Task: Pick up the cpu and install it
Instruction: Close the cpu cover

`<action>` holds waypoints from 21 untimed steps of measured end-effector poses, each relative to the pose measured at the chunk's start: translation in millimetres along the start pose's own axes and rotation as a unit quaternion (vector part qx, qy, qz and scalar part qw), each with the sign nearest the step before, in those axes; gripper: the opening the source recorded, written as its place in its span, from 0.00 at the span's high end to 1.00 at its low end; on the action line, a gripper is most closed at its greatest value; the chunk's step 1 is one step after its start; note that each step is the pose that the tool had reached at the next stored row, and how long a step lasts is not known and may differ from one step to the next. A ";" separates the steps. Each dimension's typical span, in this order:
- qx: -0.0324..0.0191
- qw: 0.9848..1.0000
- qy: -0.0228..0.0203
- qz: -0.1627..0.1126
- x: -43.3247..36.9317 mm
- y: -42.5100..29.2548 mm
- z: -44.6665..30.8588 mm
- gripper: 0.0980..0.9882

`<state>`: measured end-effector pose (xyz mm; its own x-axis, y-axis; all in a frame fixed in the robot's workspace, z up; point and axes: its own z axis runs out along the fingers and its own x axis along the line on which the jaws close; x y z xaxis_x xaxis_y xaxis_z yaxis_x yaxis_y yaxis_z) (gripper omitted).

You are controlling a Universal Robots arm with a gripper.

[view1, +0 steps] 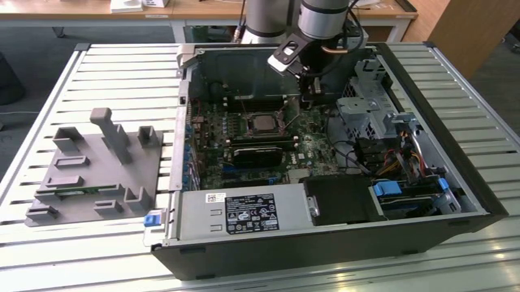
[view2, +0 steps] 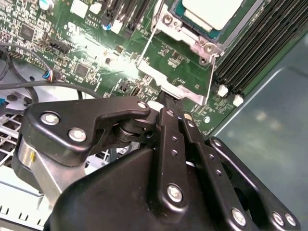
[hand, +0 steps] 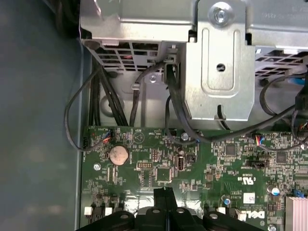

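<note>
The cpu (view1: 262,123) is a flat square chip with a silvery top, lying in its socket on the green motherboard (view1: 313,143) inside the open computer case. In the second wrist view the cpu (view2: 211,12) has a metal socket frame (view2: 192,45) around it. My gripper (view1: 307,103) hangs low over the board, to the exterior view's right of the socket. Its black fingers (view2: 169,125) are pressed together with nothing between them, the tips (view2: 166,97) right at the frame's edge tab. In the first wrist view my gripper (hand: 166,192) points down at the board.
A metal drive cage (hand: 221,62) and black cables (hand: 178,115) stand close beside the gripper. Memory slots (view2: 260,43) run along the socket. A black card (view1: 260,152) lies below the socket. The grey parts fixture (view1: 89,176) sits on the slatted table at the exterior view's left.
</note>
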<state>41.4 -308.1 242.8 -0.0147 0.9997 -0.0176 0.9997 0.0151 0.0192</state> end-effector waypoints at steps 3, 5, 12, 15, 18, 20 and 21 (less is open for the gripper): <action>0.000 1.000 0.000 0.000 0.0 -3.8 -0.1 0.99; 0.000 1.000 0.000 0.000 0.0 -5.5 -0.1 0.99; 0.000 1.000 0.000 0.000 0.1 -7.9 -0.2 0.99; 0.000 1.000 0.000 0.000 0.1 -9.1 -0.2 0.99; 0.000 1.000 0.000 0.000 0.2 -10.5 -0.2 0.99; 0.000 1.000 0.000 0.000 0.2 -11.4 -0.2 0.99; 0.000 1.000 0.000 0.000 0.2 -11.7 -0.3 0.99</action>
<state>29.7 -308.1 242.8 -0.0147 0.9997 -0.0177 0.9997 0.0150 0.0192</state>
